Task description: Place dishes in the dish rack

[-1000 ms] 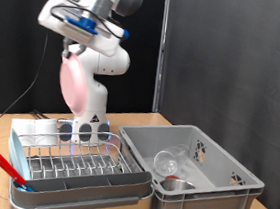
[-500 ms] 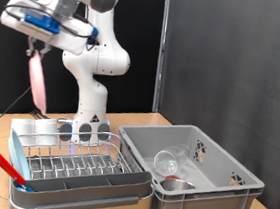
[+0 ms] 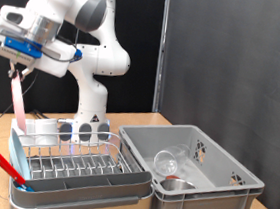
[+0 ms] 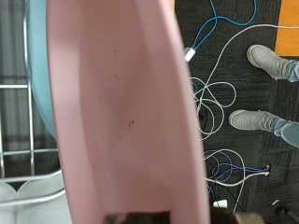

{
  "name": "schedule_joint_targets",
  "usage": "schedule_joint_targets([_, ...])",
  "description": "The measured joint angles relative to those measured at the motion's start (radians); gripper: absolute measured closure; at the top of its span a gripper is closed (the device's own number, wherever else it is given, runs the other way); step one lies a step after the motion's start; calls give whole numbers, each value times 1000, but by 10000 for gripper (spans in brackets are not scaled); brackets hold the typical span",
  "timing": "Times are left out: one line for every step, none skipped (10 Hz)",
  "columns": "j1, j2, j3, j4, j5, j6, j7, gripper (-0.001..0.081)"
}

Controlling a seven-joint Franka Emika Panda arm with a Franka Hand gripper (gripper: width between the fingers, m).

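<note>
My gripper [image 3: 20, 68] is shut on a pink plate [image 3: 18, 100] that hangs edge-on below it, over the far left corner of the dish rack [image 3: 81, 185]. The plate's lower edge is just above the rack's rim. In the wrist view the pink plate [image 4: 121, 112] fills most of the picture and hides all but the tips of the fingers. A red-handled utensil leans at the rack's left front. A clear glass [image 3: 168, 164] and a steel bowl [image 3: 178, 184] lie in the grey crate [image 3: 221, 194].
The grey crate stands against the rack on the exterior view's right. The robot's base [image 3: 88, 119] rises behind the rack. Cables [image 4: 220, 103] and a person's shoes [image 4: 266, 61] are on the floor beyond the table.
The arm has swung to the exterior view's left and come down. The pink plate has turned from face-on to edge-on and now hangs over the rack's far left corner.
</note>
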Motion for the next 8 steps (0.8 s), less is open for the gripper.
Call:
schedule_joint_targets([0,29,-1,-10,-1,35,0,771])
schedule_joint_targets([0,53,-1,-22,-1,71,0,771])
schedule_joint_targets([0,68,0,-36,-1,99,0,771])
schedule_joint_targets([1,78,0,-51,-1,125,0,771])
schedule_joint_targets([1,80,1,-66,-1,147,0,771])
schedule_joint_targets([3,81,2,-82,-1,167,0,771])
schedule_joint_targets([4,83,4,-97,-1,182,0,771])
schedule_joint_targets([4,84,5,-108,-1,189,1,771])
